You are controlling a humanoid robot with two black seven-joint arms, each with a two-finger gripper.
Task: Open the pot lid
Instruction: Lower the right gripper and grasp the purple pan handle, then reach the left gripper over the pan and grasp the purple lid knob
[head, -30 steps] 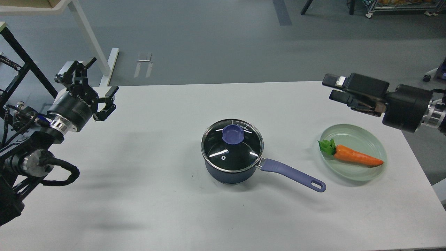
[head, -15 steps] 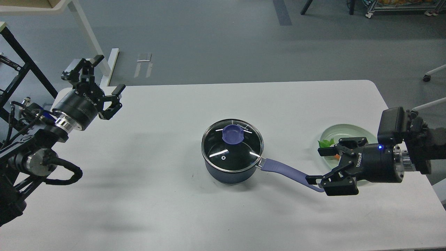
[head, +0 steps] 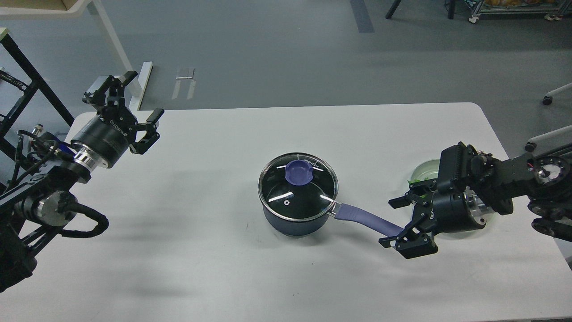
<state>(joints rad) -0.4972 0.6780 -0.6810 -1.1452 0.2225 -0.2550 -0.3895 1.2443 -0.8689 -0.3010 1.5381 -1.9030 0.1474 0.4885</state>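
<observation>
Here, on a white table [head: 214, 250], the right gripper [head: 395, 222] reaches in from the right with its two fingers spread wide, one above and one below the far end of the long purple handle [head: 364, 220]. The handle's tip lies between those fingers and is hidden behind the lower one; whether either finger touches it cannot be told. The jaws have not closed on anything.

To that gripper's left, at the other end of the handle, sits the pot [head: 295, 222], a small dark navy saucepan near the middle of the table. The lid [head: 298, 186] rests flat on its rim, clear glass edged in steel, with the purple knob [head: 298, 172] toward the far side and a small vent hole nearer the camera.

Just behind the right gripper's wrist, a pale green plate [head: 424, 169] shows only as a sliver of rim with a scrap of green leaf [head: 417, 182] beside it; the arm covers the rest.

Well apart from all this, the left gripper [head: 129, 105] hangs above the table's far left corner, its fingers splayed and empty, pointing roughly level, toward the far side and to the right. The lid lies far to its right and lower in the view.
</observation>
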